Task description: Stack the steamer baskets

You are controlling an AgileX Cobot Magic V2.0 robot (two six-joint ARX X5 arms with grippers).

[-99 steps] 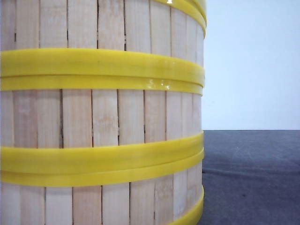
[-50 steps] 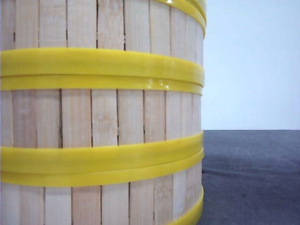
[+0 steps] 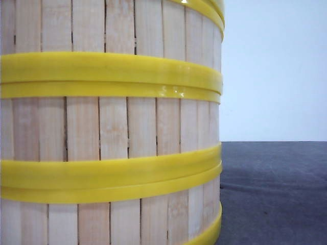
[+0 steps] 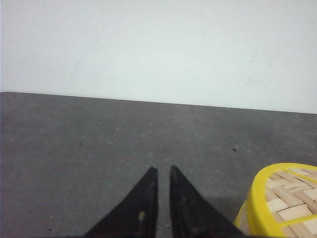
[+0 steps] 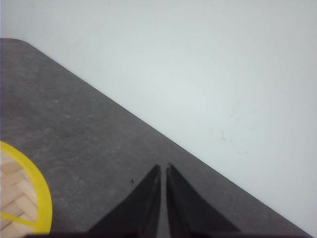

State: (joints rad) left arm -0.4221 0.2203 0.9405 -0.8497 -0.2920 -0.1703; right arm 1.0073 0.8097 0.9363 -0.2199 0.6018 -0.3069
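Left claw (image 4: 159,171) pinched nearly shut on nothing, hanging over bare grey counter (image 4: 74,144) with a woven yellow-rimmed top just beside it; right claw (image 5: 163,168) same deal, closed and empty. Steamer baskets (image 3: 112,127) already piled three high, smack up against the front camera. Probably light and stiff but slick on the yellow rims, so better grabbed by the slat wall.

A dark grey speckled table surface (image 3: 276,194) is seen toward four o'clock, backed by a plain, evenly lit white wall (image 3: 276,66).
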